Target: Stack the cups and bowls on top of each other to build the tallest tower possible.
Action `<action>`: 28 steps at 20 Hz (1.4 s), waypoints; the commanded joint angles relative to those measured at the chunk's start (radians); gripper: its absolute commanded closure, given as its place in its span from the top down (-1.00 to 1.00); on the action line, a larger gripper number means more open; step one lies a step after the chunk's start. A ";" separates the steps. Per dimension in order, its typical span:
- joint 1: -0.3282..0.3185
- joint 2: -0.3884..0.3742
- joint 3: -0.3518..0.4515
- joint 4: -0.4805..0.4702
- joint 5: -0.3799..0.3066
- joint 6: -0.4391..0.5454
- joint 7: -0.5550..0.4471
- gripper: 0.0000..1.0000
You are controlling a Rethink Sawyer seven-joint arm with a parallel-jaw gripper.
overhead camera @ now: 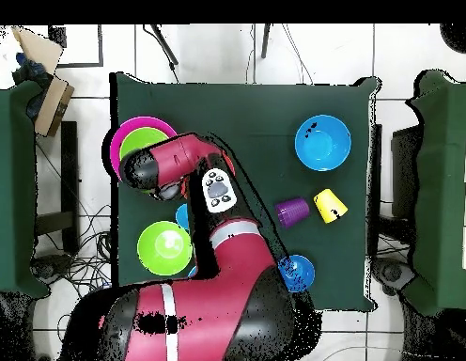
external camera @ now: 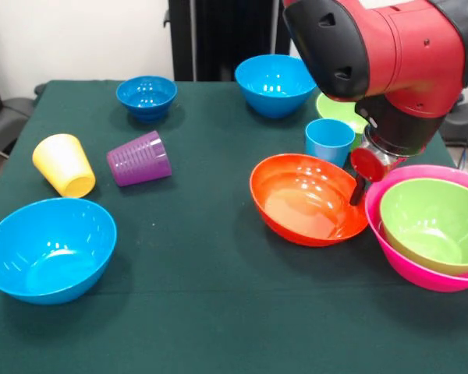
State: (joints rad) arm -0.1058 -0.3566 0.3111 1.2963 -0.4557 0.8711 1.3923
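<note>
My gripper (external camera: 359, 193) hangs low over the right rim of the orange bowl (external camera: 304, 199), in the gap beside the pink bowl (external camera: 409, 261). A lime green bowl (external camera: 437, 226) sits nested in the pink one. An upright light blue cup (external camera: 327, 142) stands just behind the orange bowl. Behind that cup, a second lime green bowl (external camera: 335, 109) is partly hidden by the arm. The yellow cup (external camera: 64, 164) and the purple cup (external camera: 139, 158) lie on their sides at the left. From overhead the arm hides the gripper and the orange bowl.
A large light blue bowl (external camera: 51, 249) sits at the front left. A small dark blue bowl (external camera: 147, 97) and another light blue bowl (external camera: 275, 84) stand at the back. Other green tables (overhead camera: 11, 188) flank this one, and a cardboard box (overhead camera: 49, 89) lies nearby.
</note>
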 commanded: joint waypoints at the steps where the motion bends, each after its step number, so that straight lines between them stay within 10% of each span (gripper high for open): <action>1: 0.030 -0.029 -0.086 0.068 0.103 -0.147 0.465 1.00; 28: 0.007 -0.032 -0.085 0.082 0.108 -0.139 0.406 1.00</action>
State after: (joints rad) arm -0.0981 -0.4099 0.2087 1.3416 -0.3313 0.7749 1.7428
